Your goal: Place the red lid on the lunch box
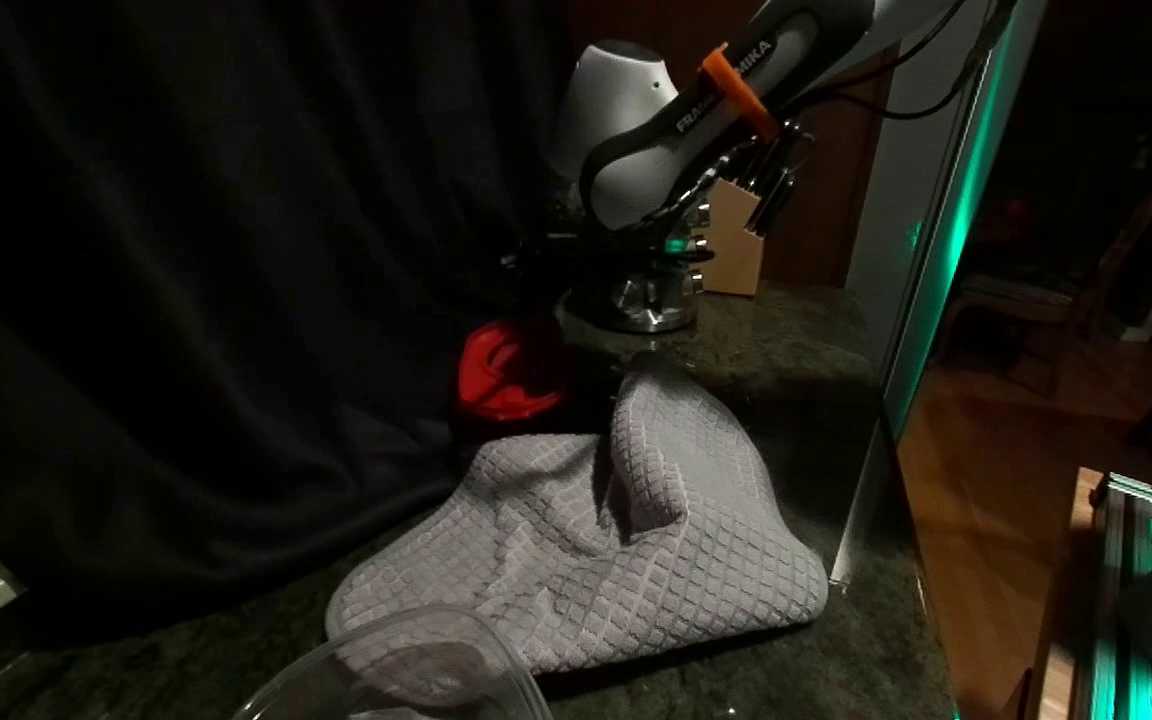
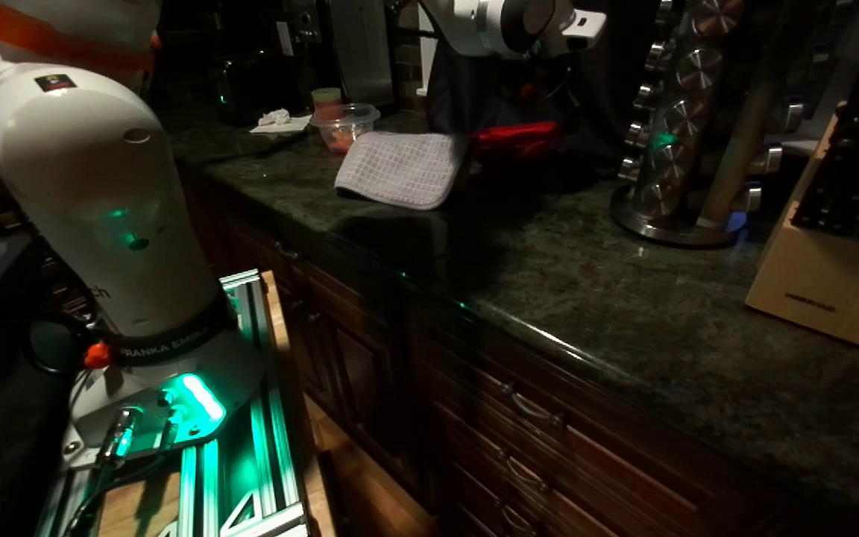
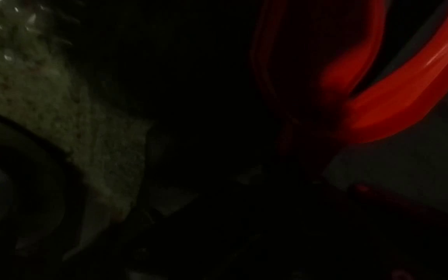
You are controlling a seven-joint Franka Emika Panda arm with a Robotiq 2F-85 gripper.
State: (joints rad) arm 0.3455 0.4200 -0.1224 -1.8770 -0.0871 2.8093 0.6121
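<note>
The red lid [image 1: 508, 372] shows behind the grey mitt, against the dark curtain. In an exterior view it is a thin, slanting red shape [image 2: 517, 139]. In the wrist view its glossy red rim [image 3: 399, 109] fills the upper right. My gripper [image 3: 309, 182] is a black shape close to the lid's rim. Deep shadow hides its fingertips, so I cannot tell whether they touch or grip the lid, or whether the lid is lifted. The lunch box is a clear container with a translucent rim [image 1: 501, 645]; it also shows in an exterior view [image 2: 359, 119], with something orange inside.
A grey quilted mitt [image 1: 576, 560] lies humped between lid and lunch box. A spice rack [image 2: 668, 171] and knife block [image 2: 817, 291] stand on the counter. A cup [image 2: 326, 101] and crumpled paper [image 2: 277, 119] are near the lunch box. A curtain [image 1: 236, 300] hangs alongside.
</note>
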